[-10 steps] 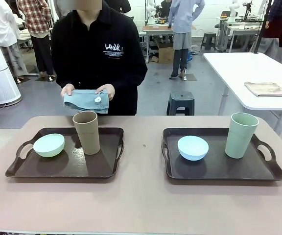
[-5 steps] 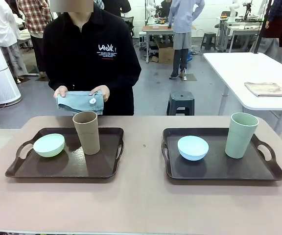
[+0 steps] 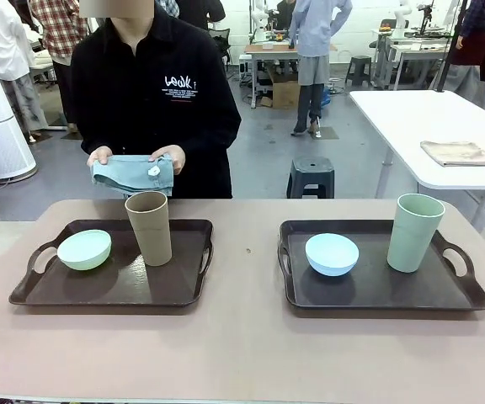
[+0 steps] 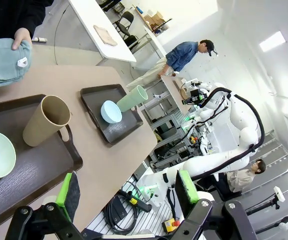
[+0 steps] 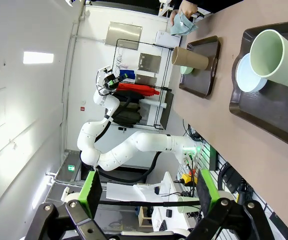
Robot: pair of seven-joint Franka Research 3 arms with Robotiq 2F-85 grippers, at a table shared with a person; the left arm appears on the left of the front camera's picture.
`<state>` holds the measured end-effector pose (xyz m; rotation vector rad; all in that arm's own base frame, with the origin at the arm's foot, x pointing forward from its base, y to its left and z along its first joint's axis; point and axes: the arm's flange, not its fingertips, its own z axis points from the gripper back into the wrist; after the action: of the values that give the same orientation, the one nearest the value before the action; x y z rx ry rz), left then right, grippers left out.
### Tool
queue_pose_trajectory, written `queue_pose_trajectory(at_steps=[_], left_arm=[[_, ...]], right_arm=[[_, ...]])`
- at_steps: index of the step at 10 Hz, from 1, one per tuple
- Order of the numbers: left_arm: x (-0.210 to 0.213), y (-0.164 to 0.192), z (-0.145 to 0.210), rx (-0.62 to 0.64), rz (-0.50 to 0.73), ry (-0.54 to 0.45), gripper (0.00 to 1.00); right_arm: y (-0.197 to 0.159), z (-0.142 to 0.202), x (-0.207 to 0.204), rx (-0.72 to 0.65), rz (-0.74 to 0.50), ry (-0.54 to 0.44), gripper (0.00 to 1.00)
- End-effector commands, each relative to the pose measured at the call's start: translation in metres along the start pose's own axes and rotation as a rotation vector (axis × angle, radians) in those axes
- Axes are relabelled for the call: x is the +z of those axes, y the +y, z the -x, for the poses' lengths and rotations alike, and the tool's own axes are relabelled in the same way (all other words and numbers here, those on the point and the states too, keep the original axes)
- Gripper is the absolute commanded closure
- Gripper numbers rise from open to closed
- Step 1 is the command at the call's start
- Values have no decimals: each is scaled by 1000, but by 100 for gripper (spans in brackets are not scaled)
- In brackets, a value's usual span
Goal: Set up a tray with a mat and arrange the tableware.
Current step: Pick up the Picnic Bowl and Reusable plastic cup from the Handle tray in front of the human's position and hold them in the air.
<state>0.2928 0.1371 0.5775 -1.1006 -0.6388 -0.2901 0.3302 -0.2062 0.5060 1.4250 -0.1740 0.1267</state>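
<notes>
- Barely begun: folded blue-grey cloth mat [image 3: 133,173] in the person's hands [image 3: 168,156], off both dark brown plastic trays [image 3: 108,305].
- Left end effector [image 4: 126,187], right end effector [image 5: 147,190]: wide open, empty.

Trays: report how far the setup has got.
Done: the left tray carries the pale green bowl and tan cup. The right tray carries the light blue bowl and pale green cup. In hand: the person holds a folded blue-grey mat behind the left tray. To do: no mat lies on either tray yet. The left gripper and right gripper hang open, holding nothing.
</notes>
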Motion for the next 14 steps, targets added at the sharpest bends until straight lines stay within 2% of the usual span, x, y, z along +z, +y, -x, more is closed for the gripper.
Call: queue_pose_trajectory(at_steps=[1,3,5,6,7,8,9,10,11,14], left_arm=[[2,0,-2,-24,12,-9,0],[0,0,0,0,0,0,0],[7,-40,-20,-261,-259,129,0],[5,-56,-33,-354,-407,194,0],[-2,-72,-46,-439,-608,216,0],[-10,-86,-53,-512,-764,281,0],[-19,-98,-62,-562,-944,355,0],[-26,-105,-71,-576,-1047,394,0],[-6,-108,-64,-516,-630,259,0],[-6,-108,-64,-516,-630,259,0]], right_arm=[[0,0,2,6,-8,11,0],[0,0,0,0,0,0,0],[64,12,-32,325,26,-47,0],[97,24,-63,478,34,-62,0],[128,36,-104,639,47,-91,0],[153,51,-146,823,57,-151,0],[174,66,-195,1026,-5,-222,0],[180,74,-235,1174,-104,-211,0],[175,49,-140,767,17,-110,0],[175,49,-140,767,17,-110,0]])
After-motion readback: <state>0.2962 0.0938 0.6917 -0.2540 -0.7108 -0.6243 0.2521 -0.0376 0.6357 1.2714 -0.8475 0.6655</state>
